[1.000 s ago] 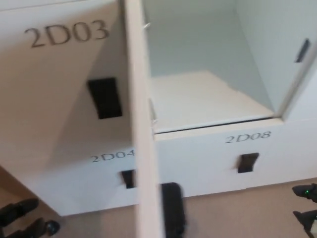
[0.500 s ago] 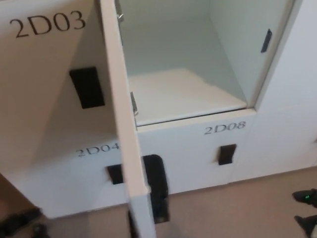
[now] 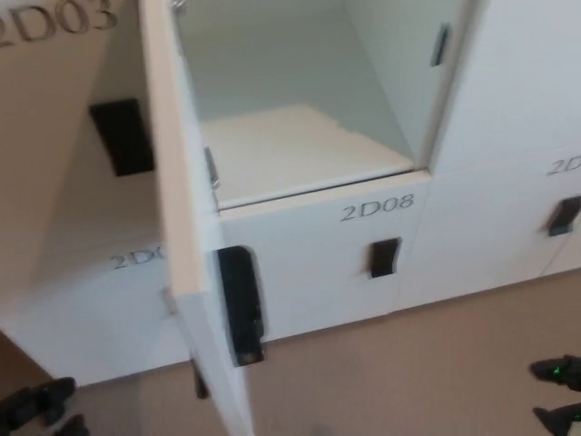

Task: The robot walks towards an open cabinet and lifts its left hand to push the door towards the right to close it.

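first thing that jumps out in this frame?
The open door, swung out edge-on toward the camera left of centre, with a black latch on its inner face. Behind it the open, empty compartment sits above the closed door marked 2D08. Both hands are low in the corners, left hand and right hand, neither raised to the door.
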`<state>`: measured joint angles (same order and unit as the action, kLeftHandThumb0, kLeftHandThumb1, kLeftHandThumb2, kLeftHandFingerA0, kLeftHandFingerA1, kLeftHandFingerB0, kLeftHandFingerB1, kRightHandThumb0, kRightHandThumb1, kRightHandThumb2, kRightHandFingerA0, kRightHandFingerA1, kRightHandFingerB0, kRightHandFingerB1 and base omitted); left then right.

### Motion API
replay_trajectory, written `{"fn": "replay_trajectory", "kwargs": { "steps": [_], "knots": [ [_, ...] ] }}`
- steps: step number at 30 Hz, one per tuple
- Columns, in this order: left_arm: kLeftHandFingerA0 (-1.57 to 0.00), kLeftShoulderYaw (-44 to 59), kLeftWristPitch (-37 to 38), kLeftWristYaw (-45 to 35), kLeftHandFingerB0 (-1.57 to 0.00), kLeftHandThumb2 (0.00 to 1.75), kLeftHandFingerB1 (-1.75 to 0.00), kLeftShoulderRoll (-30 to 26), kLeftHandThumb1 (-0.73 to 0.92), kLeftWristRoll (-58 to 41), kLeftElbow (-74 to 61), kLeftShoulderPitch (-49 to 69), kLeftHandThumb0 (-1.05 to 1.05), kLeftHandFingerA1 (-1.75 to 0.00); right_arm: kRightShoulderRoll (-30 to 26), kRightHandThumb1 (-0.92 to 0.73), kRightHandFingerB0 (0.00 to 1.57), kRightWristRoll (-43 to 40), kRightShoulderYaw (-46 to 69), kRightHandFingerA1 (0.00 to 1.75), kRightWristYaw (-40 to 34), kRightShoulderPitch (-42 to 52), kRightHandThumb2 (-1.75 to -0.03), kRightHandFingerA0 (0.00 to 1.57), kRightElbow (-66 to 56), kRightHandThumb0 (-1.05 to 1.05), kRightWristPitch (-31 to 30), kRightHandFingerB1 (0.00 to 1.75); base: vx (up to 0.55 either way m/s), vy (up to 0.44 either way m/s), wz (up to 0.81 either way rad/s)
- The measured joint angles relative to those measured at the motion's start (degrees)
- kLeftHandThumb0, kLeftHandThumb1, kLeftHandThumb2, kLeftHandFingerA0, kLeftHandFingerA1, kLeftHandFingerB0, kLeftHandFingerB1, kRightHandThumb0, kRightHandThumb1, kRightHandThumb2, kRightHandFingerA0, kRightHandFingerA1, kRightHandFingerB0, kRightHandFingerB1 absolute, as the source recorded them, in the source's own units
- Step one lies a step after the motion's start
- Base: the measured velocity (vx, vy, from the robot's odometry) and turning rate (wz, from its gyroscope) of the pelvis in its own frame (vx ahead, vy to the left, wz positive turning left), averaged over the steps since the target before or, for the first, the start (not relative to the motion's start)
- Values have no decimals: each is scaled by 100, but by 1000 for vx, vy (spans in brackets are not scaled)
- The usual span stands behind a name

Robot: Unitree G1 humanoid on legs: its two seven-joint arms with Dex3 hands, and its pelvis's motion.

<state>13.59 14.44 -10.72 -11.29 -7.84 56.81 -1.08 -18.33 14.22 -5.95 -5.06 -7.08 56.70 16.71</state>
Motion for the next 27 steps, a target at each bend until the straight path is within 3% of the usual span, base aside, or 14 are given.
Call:
{"fn": "replay_trajectory", "kwargs": {
  "steps": [8, 9, 17, 18, 27],
  "knots": [
    [-79, -29, 0, 1, -61, 57, -45, 6, 60, 18, -109, 7, -26, -51, -1, -69, 49, 8, -7, 49, 1, 26, -60, 68, 42, -25, 4, 39, -57, -49, -7],
    [-71, -33, 0, 0, -55, 74, -55, 7, 52, 22, -108, 12, -34, -60, 1, -69, 49, 8, -8, 50, 1, 26, -60, 69, 46, -25, 5, 39, -25, 36, -8],
    [-70, -37, 0, -24, -55, 74, -54, -81, 52, 32, -136, -10, -35, -59, 68, -70, 48, 20, -32, 48, -2, 21, -60, 66, 58, -25, 15, 39, -27, 162, 5],
    [-76, -44, -1, -28, -60, 57, -45, -81, 61, 33, -137, -9, -27, -49, 65, -70, 48, 19, -30, 49, -2, 9, -60, 67, 52, -25, 16, 39, -28, 50, 11],
    [-76, -68, -1, -31, -61, 58, -46, -83, 61, 36, -165, -47, -25, -50, 51, -69, 47, 20, -21, 47, -6, -16, -60, 64, 36, -25, 18, 39, -34, -11, 1]
  ]
}}
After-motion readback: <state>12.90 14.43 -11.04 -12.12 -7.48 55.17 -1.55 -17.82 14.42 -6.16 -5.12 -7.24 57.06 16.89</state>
